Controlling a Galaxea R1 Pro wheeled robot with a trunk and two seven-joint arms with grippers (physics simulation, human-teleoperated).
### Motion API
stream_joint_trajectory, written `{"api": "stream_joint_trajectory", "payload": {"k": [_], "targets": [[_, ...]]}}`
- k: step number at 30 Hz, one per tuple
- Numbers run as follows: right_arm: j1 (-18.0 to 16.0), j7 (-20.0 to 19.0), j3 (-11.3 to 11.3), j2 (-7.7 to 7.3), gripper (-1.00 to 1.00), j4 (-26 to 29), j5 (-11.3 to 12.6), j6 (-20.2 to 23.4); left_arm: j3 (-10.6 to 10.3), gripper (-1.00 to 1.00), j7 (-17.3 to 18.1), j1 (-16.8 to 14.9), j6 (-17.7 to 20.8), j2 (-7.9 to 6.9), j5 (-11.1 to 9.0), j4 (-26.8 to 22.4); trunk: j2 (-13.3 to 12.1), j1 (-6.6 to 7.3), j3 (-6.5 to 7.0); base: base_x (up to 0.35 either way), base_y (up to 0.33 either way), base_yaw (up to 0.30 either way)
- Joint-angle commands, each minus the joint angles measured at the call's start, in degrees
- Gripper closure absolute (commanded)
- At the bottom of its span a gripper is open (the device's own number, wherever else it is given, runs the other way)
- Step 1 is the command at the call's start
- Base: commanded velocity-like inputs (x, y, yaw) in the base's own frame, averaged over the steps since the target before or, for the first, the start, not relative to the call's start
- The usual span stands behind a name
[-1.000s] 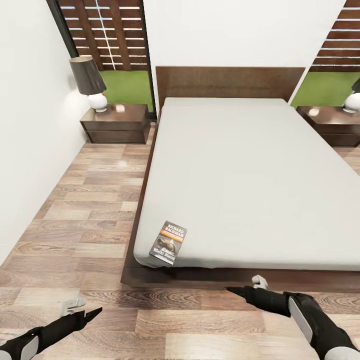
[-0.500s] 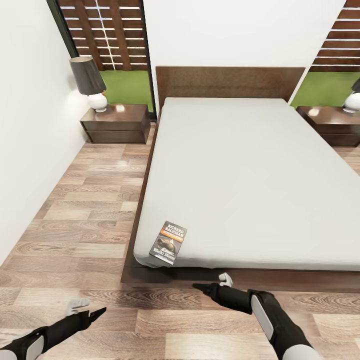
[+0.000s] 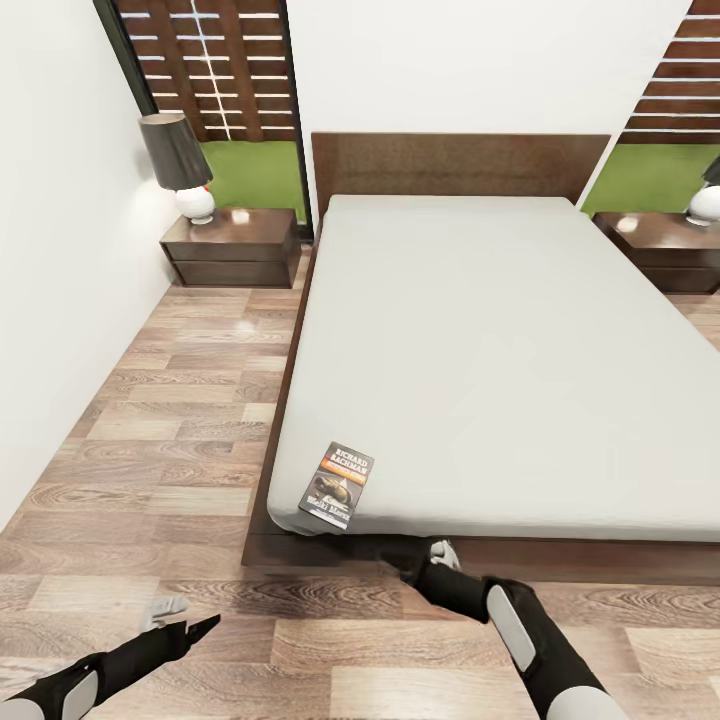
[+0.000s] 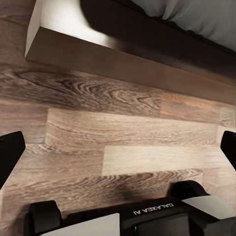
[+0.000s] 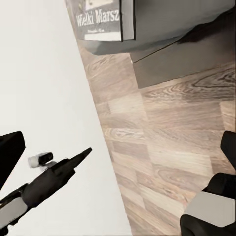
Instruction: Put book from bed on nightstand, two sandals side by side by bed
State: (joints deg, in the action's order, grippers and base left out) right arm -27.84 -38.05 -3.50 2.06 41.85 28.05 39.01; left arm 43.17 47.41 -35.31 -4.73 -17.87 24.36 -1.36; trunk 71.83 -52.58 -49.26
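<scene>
The book [image 3: 337,485] lies flat on the near left corner of the bed's grey mattress [image 3: 500,340], its dark cover up; its lower part shows as the book [image 5: 105,17] in the right wrist view. My right gripper [image 3: 395,553] is open, low against the dark bed frame [image 3: 300,550], just below and right of the book. My left gripper [image 3: 195,627] hangs open over the floor at the near left, apart from the bed. One nightstand [image 3: 232,245] stands at the bed's far left, the other nightstand [image 3: 665,245] at the far right. The sandals are out of view.
A lamp [image 3: 180,165] with a dark shade stands on the left nightstand, and another lamp [image 3: 706,200] on the right one. A white wall [image 3: 60,300] borders the strip of wood floor [image 3: 180,430] left of the bed. The headboard [image 3: 460,165] backs onto the far wall.
My right arm has swung left and forward, from the floor in front of the bed to the frame right under the book's corner. The left arm has barely shifted.
</scene>
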Motion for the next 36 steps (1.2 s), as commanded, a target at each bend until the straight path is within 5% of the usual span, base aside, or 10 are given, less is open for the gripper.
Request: {"api": "stream_joint_trajectory", "payload": {"k": [1, 5, 16, 23, 31, 36], "targets": [[-0.02, -0.07, -0.23, 0.09, -1.0, 0.0, 2.68, 0.36, 0.33, -1.0, 0.07, -0.03, -0.51, 0.0, 0.6, 0.04, 0.02, 0.0, -0.04, 0.0, 0.0, 0.0], [-0.02, -0.02, 0.02, 0.19, -1.0, 0.23, 7.23, 0.35, 0.33, -1.0, 0.28, -0.03, -0.54, 0.02, 0.6, 0.04, 0.02, 0.0, -0.04, 0.0, 0.0, 0.0], [-0.02, 0.12, 0.23, 0.66, -1.0, 0.18, 8.25, -3.88, 0.33, -1.0, 0.4, -0.03, -0.54, 0.74, 0.61, 0.05, 0.02, 0.0, -0.04, 0.0, 0.0, 0.0], [-0.03, 0.12, 0.26, 2.75, -1.0, -0.05, 8.42, -4.02, 0.33, -1.0, 0.17, -0.03, -0.52, 1.22, 0.61, 0.17, 0.02, 0.0, -0.04, 0.0, 0.0, 0.0], [-0.03, -0.29, 0.3, 3.03, -1.0, -0.29, 14.32, -4.03, 0.33, -1.0, 0.12, -0.03, -0.54, 1.62, 0.62, 0.22, 0.02, 0.0, -0.04, 0.0, 0.0, 0.0], [-0.03, -0.37, 0.33, 3.04, -1.0, -0.3, 14.87, -4.03, 0.33, -1.0, 0.13, -0.03, -0.55, 1.68, 0.65, 0.22, 0.02, 0.0, -0.04, 0.0, 0.0, 0.0]]}}
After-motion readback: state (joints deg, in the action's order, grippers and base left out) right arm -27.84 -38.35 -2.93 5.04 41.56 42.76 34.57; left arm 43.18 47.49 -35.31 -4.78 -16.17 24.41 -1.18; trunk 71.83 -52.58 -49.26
